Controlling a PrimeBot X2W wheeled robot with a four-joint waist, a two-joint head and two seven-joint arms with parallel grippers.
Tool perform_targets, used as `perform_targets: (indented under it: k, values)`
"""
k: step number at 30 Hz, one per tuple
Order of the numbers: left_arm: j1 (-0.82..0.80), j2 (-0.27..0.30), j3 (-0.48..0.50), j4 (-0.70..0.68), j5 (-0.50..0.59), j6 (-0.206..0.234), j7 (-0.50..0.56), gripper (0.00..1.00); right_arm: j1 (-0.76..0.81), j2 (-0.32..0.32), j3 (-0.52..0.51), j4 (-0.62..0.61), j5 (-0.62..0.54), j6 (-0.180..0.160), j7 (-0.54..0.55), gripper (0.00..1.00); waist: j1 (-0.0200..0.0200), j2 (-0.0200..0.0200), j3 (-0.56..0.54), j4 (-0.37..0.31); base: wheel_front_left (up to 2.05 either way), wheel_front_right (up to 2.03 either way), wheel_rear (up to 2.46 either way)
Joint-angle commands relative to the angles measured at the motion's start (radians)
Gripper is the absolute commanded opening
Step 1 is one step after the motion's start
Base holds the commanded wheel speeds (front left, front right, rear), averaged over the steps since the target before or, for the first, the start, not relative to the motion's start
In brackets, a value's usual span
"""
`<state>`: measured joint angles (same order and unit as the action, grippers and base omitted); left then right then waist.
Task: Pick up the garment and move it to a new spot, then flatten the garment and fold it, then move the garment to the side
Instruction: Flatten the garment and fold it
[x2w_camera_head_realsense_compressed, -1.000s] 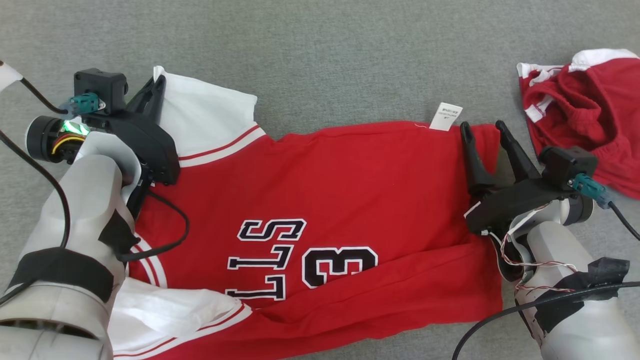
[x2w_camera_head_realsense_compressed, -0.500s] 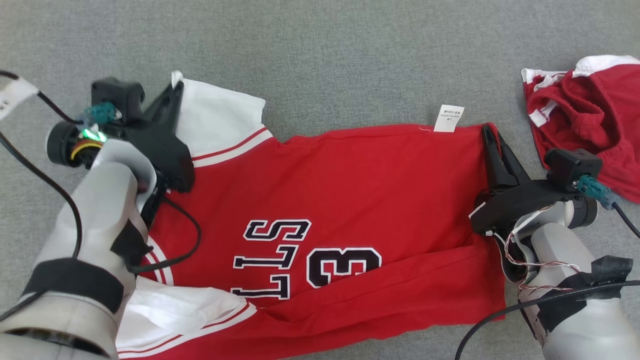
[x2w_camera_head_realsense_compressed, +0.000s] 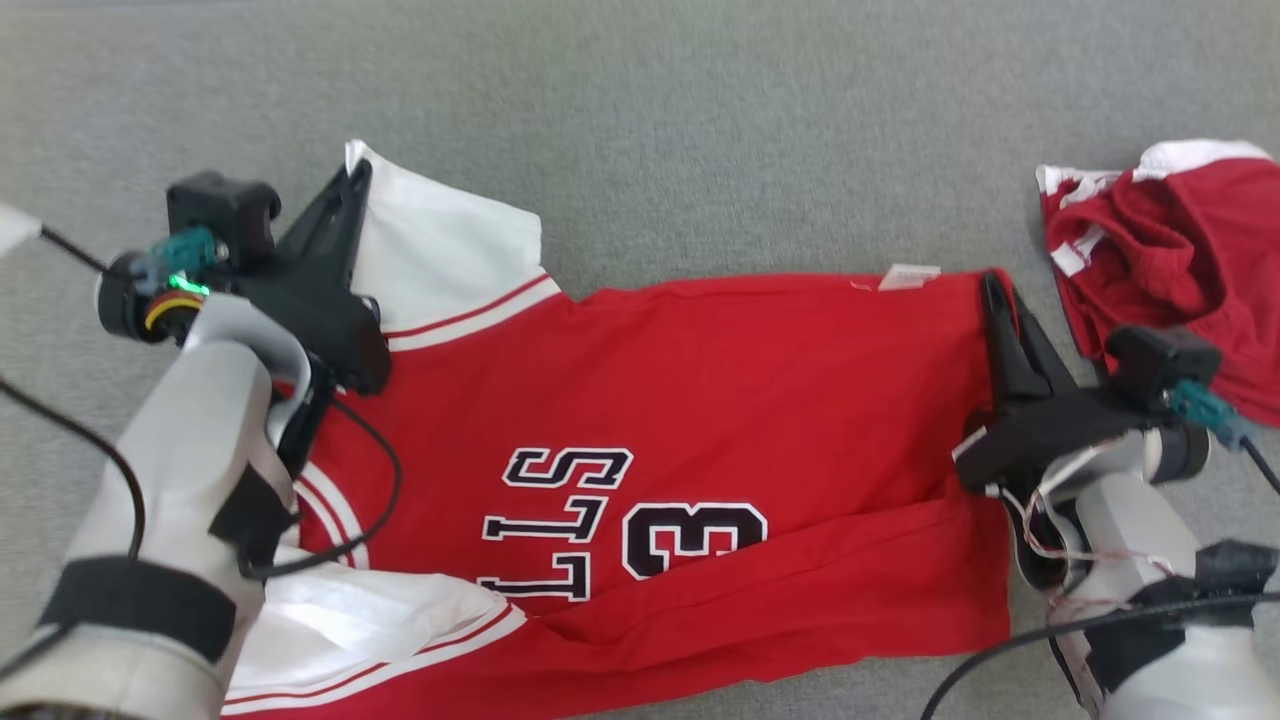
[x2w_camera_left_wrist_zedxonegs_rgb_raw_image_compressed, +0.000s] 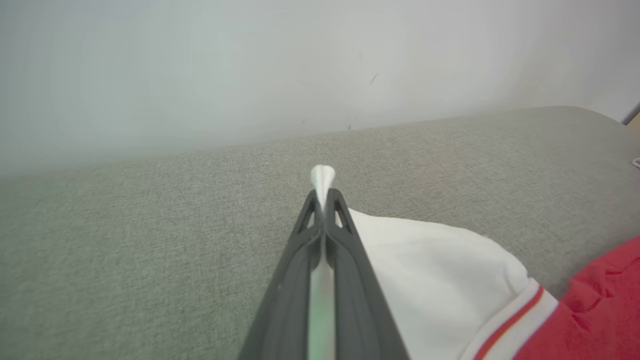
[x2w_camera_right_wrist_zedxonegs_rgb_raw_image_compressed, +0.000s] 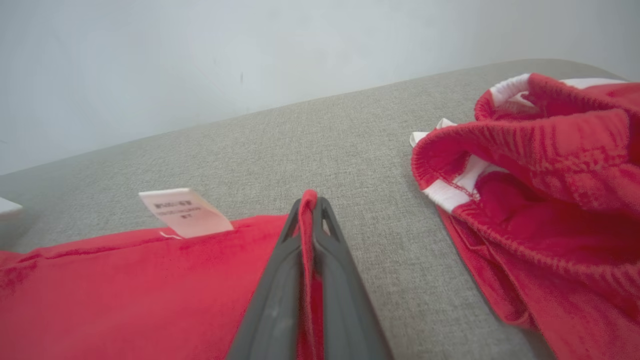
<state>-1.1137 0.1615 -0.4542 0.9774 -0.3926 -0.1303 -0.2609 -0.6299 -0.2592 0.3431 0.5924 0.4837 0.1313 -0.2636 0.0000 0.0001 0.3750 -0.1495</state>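
The garment (x2w_camera_head_realsense_compressed: 700, 400) is a red jersey with white sleeves and black lettering, spread sideways across the grey surface. My left gripper (x2w_camera_head_realsense_compressed: 355, 175) is shut on the far corner of its white sleeve (x2w_camera_head_realsense_compressed: 450, 250); in the left wrist view white cloth (x2w_camera_left_wrist_zedxonegs_rgb_raw_image_compressed: 322, 177) pokes out between the closed fingers (x2w_camera_left_wrist_zedxonegs_rgb_raw_image_compressed: 305, 250). At the jersey's far right corner my right gripper (x2w_camera_head_realsense_compressed: 993, 287) is shut on the red hem; the right wrist view has red fabric (x2w_camera_right_wrist_zedxonegs_rgb_raw_image_compressed: 307, 220) pinched between the fingers. A white care label (x2w_camera_right_wrist_zedxonegs_rgb_raw_image_compressed: 182, 211) lies just left of that grip.
Another crumpled red and white garment (x2w_camera_head_realsense_compressed: 1170, 260) lies at the far right, close to my right wrist. The grey fabric surface (x2w_camera_head_realsense_compressed: 640, 120) stretches beyond the jersey toward a pale wall (x2w_camera_left_wrist_zedxonegs_rgb_raw_image_compressed: 250, 60).
My right gripper went from open over the hem to shut on the jersey's corner. The far edge has lifted and the care label has tipped. The head camera shifted slightly.
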Motion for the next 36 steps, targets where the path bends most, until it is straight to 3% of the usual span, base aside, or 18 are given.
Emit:
perform_targets:
  k: [1,16,23,30,36]
  values:
    - [0.053,0.009,0.02,-0.047,0.003,0.001,-0.006,0.0,0.032,-0.013,-0.002,-0.013,0.003,-0.001,-0.001,0.0,0.0,-0.0001,-0.041,0.024,0.0,0.0,0.0]
    - [0.47,-0.057,0.188,-0.439,0.055,0.002,-0.005,0.0,0.244,-0.069,-0.074,-0.049,-0.008,-0.001,-0.001,0.0,0.0,-0.0001,-0.206,0.15,0.0,0.0,0.0]
    - [0.642,-0.066,0.17,-0.613,0.062,0.001,-0.005,0.0,0.315,-0.075,-0.076,-0.076,-0.008,-0.001,-0.001,0.0,0.0,-0.0001,-0.259,0.176,0.0,0.0,0.0]
    - [0.791,-0.067,0.155,-0.667,0.037,0.001,-0.005,0.0,0.365,-0.098,-0.062,-0.076,0.015,-0.001,-0.001,0.0,0.0,-0.0001,-0.276,0.197,0.0,0.0,0.0]
    - [0.851,-0.076,0.21,-0.671,0.028,0.001,-0.005,0.0,0.412,-0.102,-0.058,-0.105,0.033,-0.001,-0.001,0.0,0.0,-0.0001,-0.295,0.203,0.0,0.0,0.0]
